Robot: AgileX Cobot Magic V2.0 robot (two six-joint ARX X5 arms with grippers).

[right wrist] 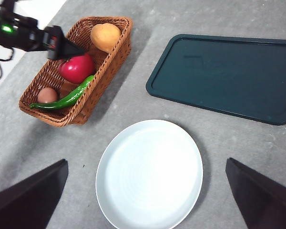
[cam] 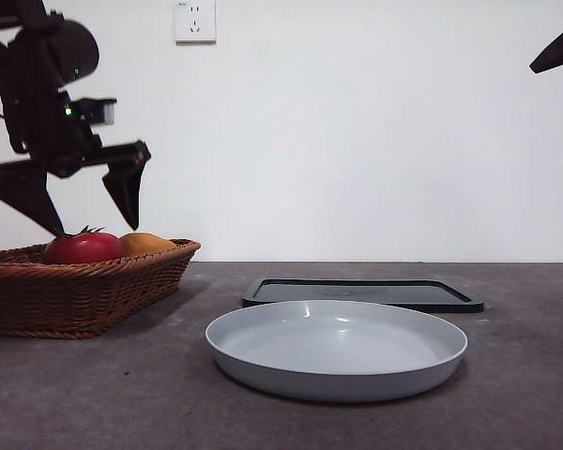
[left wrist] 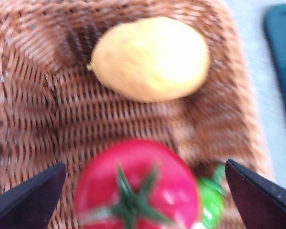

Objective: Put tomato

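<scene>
The red tomato [cam: 83, 247] with a green stem lies in the wicker basket [cam: 94, 286] at the left, next to an orange-yellow fruit [cam: 147, 244]. It also shows in the left wrist view [left wrist: 138, 188] and the right wrist view [right wrist: 77, 68]. My left gripper [cam: 86, 202] hangs open just above the tomato, one jaw on each side, not touching it. My right gripper [right wrist: 145, 195] is open and empty, high up to the right of the white plate [right wrist: 149, 174].
The white plate [cam: 336, 349] sits at the table's front middle. A dark tray [cam: 361, 293] lies behind it. The basket also holds a green pepper [right wrist: 66, 98] and a brown egg [right wrist: 46, 95]. The right arm shows as a black tip [cam: 555, 49].
</scene>
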